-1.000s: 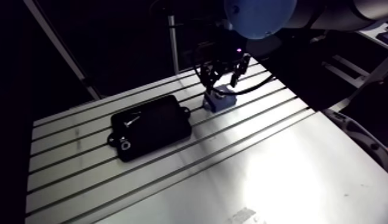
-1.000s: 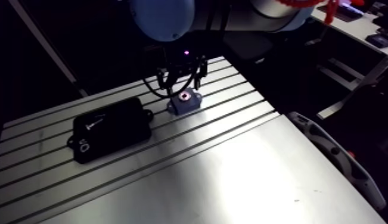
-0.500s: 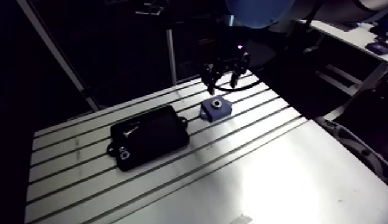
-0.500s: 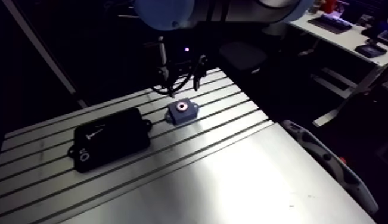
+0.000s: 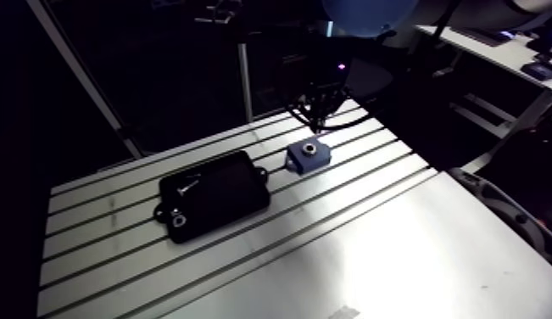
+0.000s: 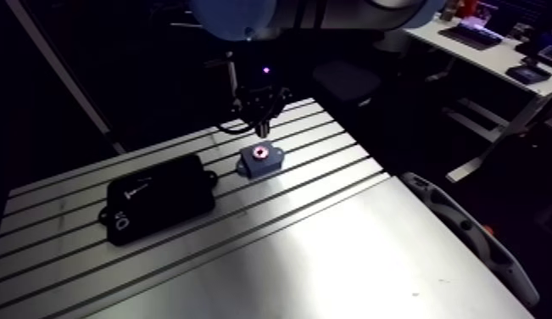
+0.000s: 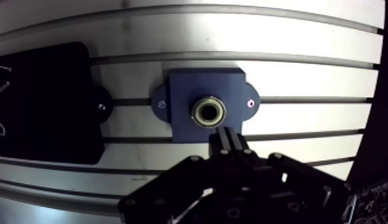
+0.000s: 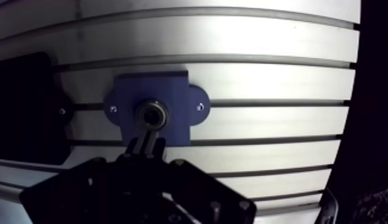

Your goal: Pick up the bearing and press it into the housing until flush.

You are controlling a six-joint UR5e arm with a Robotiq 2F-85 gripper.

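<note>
The pincer [image 7: 228, 133] has both fingers brought tightly together with nothing between them, hanging over the blue housing [image 7: 178, 116]. The fingertips sit just beside the bore rather than over its middle.

And there's the bearing [image 7: 209, 111], already sitting in the round bore at the centre of the housing, not loose on the surface [image 7: 303, 77]. So the pick-up looks done, and by my reading we're in the pressing step. Joined fingers with nothing in them suit a pushing tool.

What next? The closed tips need to line up over the bearing ring, then come straight down with a steady push until the ring sits level with the blue face. Off-centre pressure could tip the ring in the bore, so the line-up matters.

Now the bearing itself: a small metal ring, pale and shiny on its rim, with a dark hole through the middle. Whether it sits proud of the housing or already level, I can't tell from these angles.

The housing is a squat blue block with a rounded ear on each side, each ear showing a small fastener. It lies flat across the slots, just beside a black case [image 7: 47, 101], their ears near one another.
</note>
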